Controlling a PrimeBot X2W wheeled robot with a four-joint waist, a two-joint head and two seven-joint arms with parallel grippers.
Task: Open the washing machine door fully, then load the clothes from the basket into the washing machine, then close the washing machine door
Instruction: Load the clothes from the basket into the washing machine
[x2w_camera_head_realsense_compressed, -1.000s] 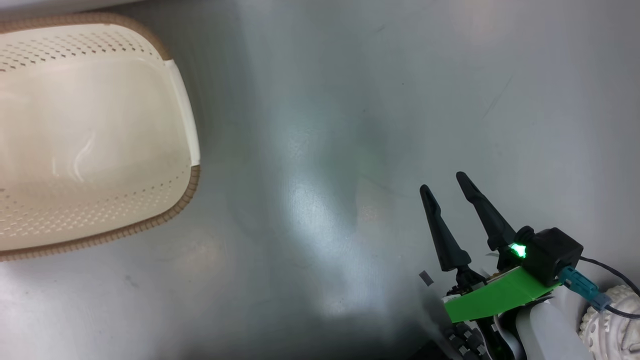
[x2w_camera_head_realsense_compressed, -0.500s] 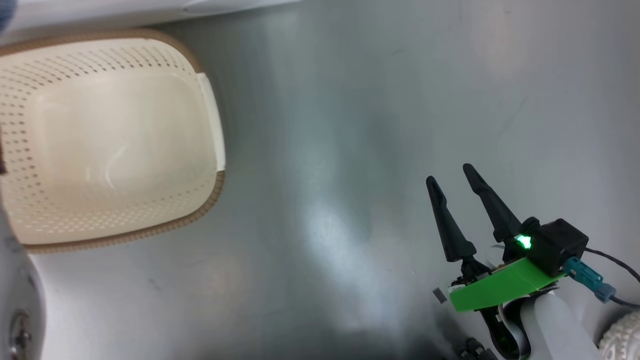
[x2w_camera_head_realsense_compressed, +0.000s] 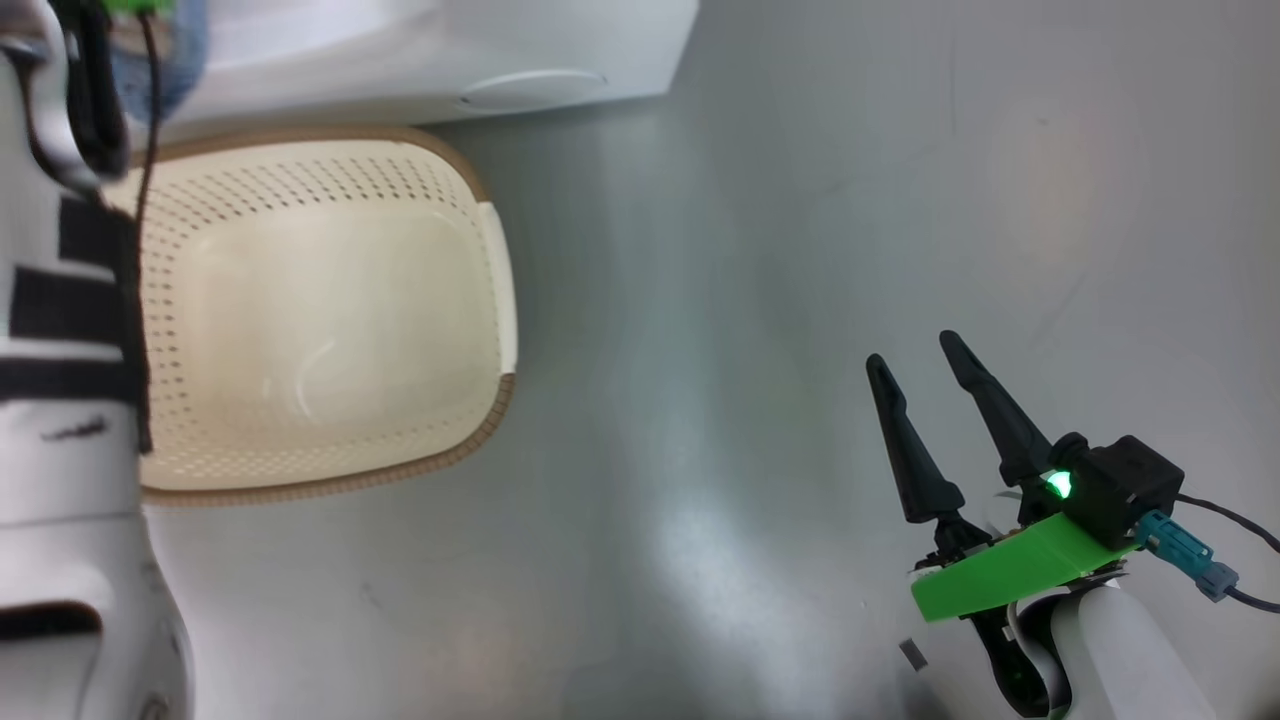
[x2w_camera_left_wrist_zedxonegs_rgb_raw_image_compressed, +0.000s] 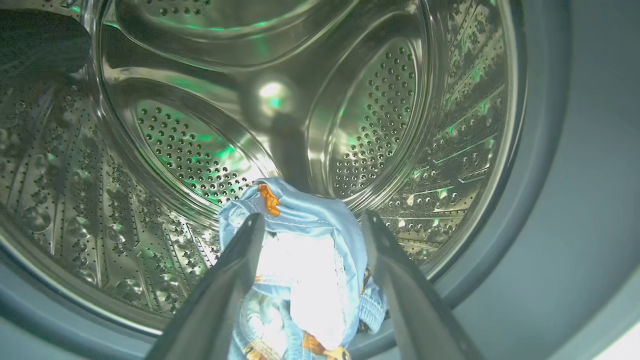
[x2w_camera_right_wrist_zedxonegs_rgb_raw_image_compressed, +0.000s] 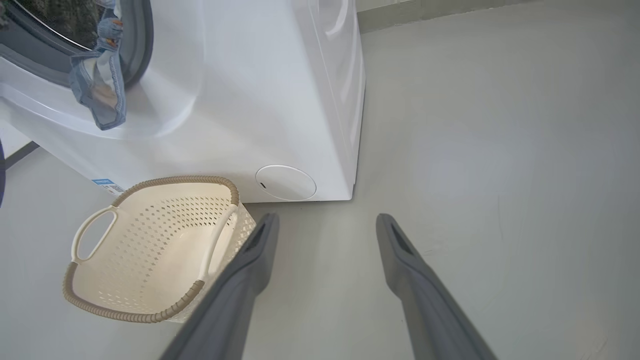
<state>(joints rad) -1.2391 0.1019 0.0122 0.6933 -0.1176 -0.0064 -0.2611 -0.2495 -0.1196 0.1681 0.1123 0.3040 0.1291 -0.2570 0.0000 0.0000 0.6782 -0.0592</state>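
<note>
one garment (x2w_camera_left_wrist_zedxonegs_rgb_raw_image_compressed: 325, 225) over washing machine (x2w_camera_right_wrist_zedxonegs_rgb_raw_image_compressed: 250, 100) rim, left gripper (x2w_camera_left_wrist_zedxonegs_rgb_raw_image_compressed: 313, 216) spread — around it

You'll find the washing machine (x2w_camera_right_wrist_zedxonegs_rgb_raw_image_compressed: 260, 100) smooth, glossy white outside, its drum (x2w_camera_left_wrist_zedxonegs_rgb_raw_image_compressed: 200, 150) polished perforated steel with green glints, edged by a matt grey rubber ring (x2w_camera_left_wrist_zedxonegs_rgb_raw_image_compressed: 545, 150). The clothes (x2w_camera_left_wrist_zedxonegs_rgb_raw_image_compressed: 310, 235) are thin, soft cloth with a faint satin sheen. The basket (x2w_camera_head_realsense_compressed: 300, 180) is smooth cream plastic, shiny inside, with a ribbed brown woven-look rim; the floor (x2w_camera_head_realsense_compressed: 750, 300) is grey, smooth and semi-gloss.
</note>
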